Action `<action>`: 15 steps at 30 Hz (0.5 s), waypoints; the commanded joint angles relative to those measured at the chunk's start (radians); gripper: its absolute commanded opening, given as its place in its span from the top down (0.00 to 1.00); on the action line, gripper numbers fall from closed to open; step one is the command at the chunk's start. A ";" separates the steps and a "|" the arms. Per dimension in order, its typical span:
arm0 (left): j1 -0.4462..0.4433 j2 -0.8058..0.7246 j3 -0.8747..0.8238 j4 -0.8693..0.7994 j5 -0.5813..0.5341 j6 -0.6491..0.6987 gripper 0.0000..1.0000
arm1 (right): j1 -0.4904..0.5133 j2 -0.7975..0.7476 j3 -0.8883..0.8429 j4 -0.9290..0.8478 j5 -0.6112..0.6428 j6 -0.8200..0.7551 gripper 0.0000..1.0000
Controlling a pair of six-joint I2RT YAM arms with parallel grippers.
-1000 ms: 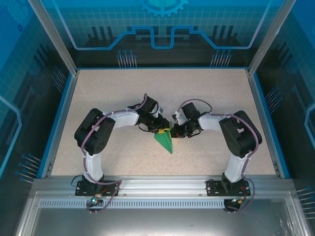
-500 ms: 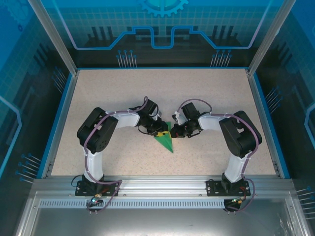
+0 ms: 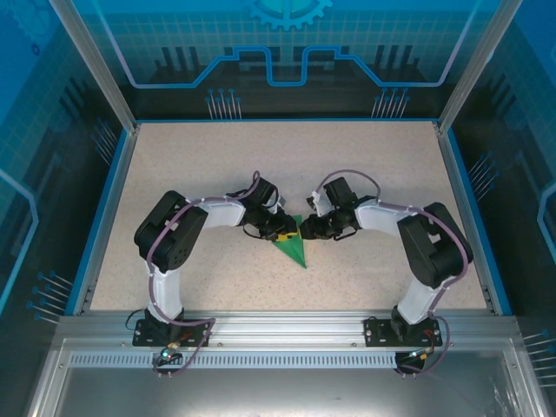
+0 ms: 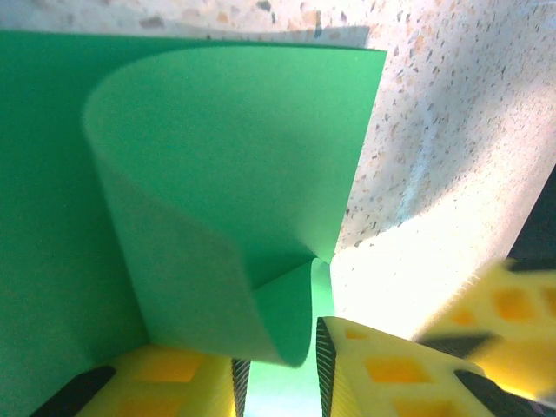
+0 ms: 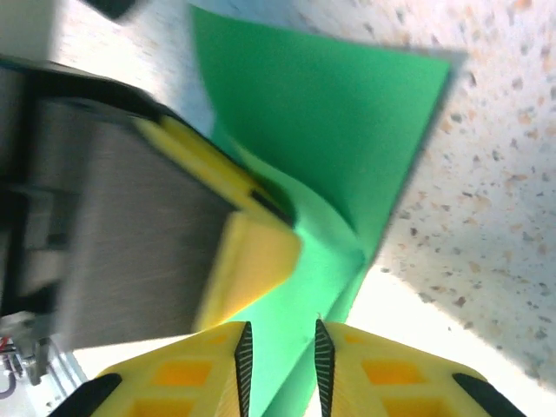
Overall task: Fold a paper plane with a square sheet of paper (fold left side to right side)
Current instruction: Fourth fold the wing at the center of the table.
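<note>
The square sheet of paper (image 3: pixel 295 249) is folded into a thin green pointy shape. It lies flat near the middle of the table (image 3: pixel 200 156), with its tip pointing toward the robot's side. Both arms bend in toward it, and the two claws meet at its wide far end. The left claw (image 3: pixel 285 233) is on the left edge of the paper and the right claw (image 3: pixel 307 231) is on the right edge, very close to each other. In the left wrist view, a big green flap curls up off the table like a wave. The bottom of the curl dips into the small gap between the left claw's yellow fingers (image 4: pixel 382 373). Those fingers are only a little way apart, and I cannot tell if they are squeezing the flap or not. In the right wrist view, the right claw's fingers (image 5: pixel 391 382) also have a small gap between them. Green paper shows through that gap, but the fingers do not seem to pinch it. Just past them, one yellow finger of the left claw pokes at the paper, and the paper bends up around it.
</note>
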 commanded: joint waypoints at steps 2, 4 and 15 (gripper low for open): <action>-0.005 0.032 -0.050 -0.068 -0.040 0.006 0.70 | 0.008 -0.117 -0.062 -0.059 -0.076 0.017 0.74; -0.004 0.032 -0.048 -0.067 -0.039 0.005 0.70 | 0.028 -0.152 -0.108 -0.031 -0.124 0.049 0.76; -0.005 0.037 -0.047 -0.065 -0.040 0.004 0.70 | 0.157 -0.053 -0.138 0.065 -0.144 0.135 0.78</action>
